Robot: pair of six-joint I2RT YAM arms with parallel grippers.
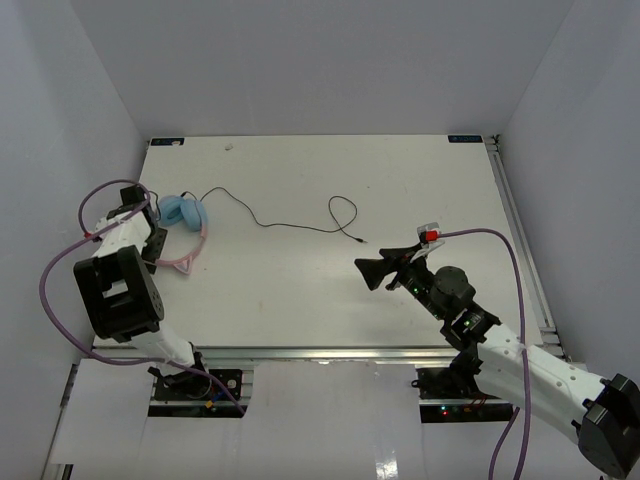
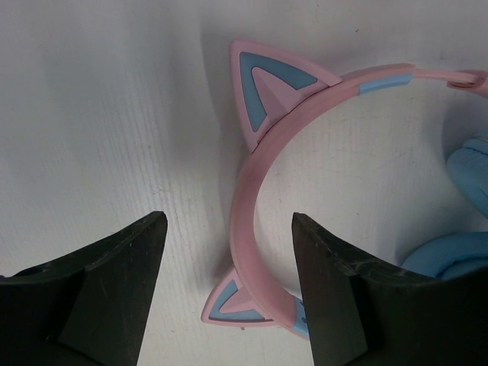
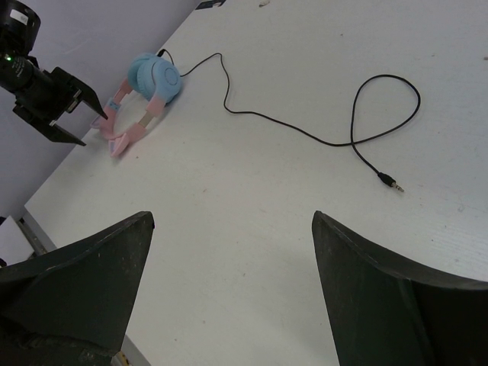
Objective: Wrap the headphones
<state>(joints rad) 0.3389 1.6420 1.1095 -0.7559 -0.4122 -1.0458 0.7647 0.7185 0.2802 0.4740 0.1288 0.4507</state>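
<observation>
Pink cat-eared headphones (image 2: 252,191), thin black cord (image 1: 290,225)

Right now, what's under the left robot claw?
The pink cat-eared band of the headphones lies on the white table, between the open fingers of the left gripper. Those black fingers hide whatever is beneath them.

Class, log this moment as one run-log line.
wrap: not started | left end effector: open over headphones | right end effector: open, empty | cord: unwound on table
</observation>
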